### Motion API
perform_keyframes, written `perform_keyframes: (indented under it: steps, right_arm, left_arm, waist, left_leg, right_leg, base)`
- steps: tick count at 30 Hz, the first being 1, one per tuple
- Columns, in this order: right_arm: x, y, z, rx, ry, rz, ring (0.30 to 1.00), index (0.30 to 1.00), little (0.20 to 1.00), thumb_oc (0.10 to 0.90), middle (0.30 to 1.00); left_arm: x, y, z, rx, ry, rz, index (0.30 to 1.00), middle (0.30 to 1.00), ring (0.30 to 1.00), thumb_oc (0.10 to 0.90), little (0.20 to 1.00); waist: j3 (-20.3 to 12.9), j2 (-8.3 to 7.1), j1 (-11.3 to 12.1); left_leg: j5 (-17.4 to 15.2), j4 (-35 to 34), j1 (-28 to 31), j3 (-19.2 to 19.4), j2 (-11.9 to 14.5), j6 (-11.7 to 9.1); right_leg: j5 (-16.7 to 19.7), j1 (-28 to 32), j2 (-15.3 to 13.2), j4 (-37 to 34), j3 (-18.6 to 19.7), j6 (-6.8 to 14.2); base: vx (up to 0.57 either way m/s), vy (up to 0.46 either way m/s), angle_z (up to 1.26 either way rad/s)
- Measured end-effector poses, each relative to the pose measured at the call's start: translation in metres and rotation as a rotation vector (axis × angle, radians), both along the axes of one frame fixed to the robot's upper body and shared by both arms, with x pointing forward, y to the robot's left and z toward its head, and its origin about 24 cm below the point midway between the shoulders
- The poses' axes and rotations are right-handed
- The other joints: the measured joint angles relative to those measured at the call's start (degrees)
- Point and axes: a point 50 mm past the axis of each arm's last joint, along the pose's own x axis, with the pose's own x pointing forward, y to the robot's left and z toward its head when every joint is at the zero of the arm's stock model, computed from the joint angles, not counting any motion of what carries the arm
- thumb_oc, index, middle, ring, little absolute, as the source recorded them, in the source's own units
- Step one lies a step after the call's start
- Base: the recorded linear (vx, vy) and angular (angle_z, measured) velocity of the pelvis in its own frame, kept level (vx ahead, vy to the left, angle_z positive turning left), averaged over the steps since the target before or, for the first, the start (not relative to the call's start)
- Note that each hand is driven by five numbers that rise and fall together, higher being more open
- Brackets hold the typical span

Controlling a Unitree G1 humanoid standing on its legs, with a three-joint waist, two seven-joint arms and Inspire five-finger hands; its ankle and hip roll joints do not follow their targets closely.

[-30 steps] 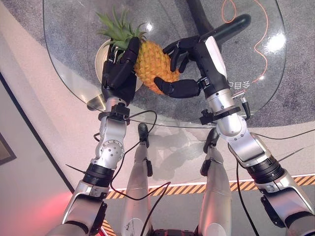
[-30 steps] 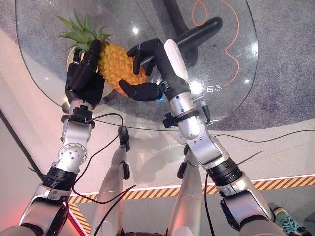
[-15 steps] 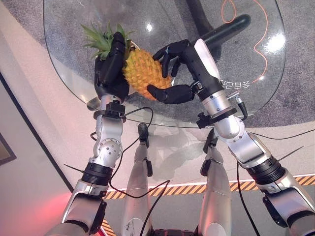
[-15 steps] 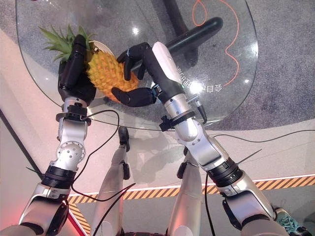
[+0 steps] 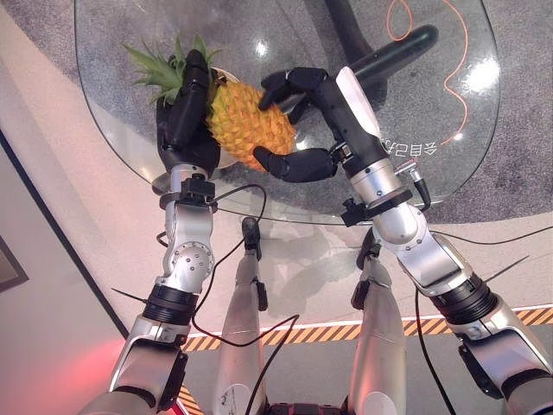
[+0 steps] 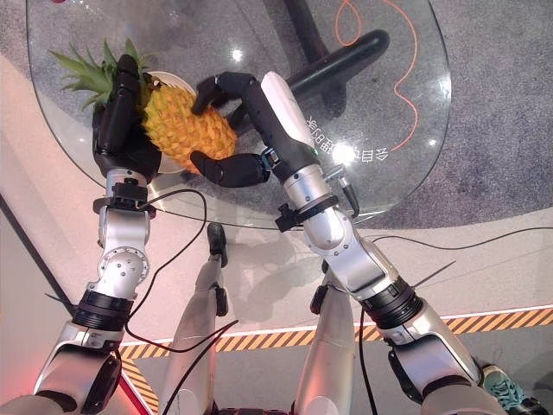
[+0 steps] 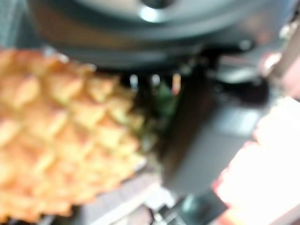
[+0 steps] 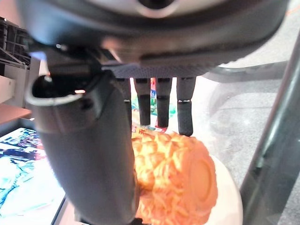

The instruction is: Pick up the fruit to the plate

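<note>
Pineapple [image 5: 246, 125] held by left hand [image 5: 183, 130], closed round the crown's base, and right hand [image 5: 304, 117], curled round; uneven release over plate [image 6: 183, 86] risks rolling off.

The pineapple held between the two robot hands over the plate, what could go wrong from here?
1. The pineapple is held by the base of its crown in the left robot hand and steadied by the right robot hand; if either eases first, it could slip.
2. The white plate looks small beside the fruit, so the fruit may roll off onto the glass table.
3. The plate sits near the table's edge, so a roll could carry the fruit off.
</note>
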Motion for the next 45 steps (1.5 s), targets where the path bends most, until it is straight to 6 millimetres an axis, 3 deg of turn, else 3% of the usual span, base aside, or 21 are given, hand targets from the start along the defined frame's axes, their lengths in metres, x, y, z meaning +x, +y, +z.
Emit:
perform_keyframes:
  steps: [45]
  right_arm:
    - [0.0001, -0.0040, 0.0045, 0.038, -0.026, -0.021, 0.900, 0.900, 0.900, 0.800, 0.900]
  left_arm:
    - [-0.0038, -0.0044, 0.0092, 0.163, -0.016, 0.204, 0.300, 0.300, 0.300, 0.100, 0.200]
  waist:
    - [0.00, 0.00, 0.00]
  left_leg:
    - [0.00, 0.00, 0.10, -0.02, -0.04, 0.02]
  right_leg:
    - [-0.01, 0.12, 0.00, -0.01, 0.00, 0.02]
  base:
    - [0.00, 0.000, 0.00]
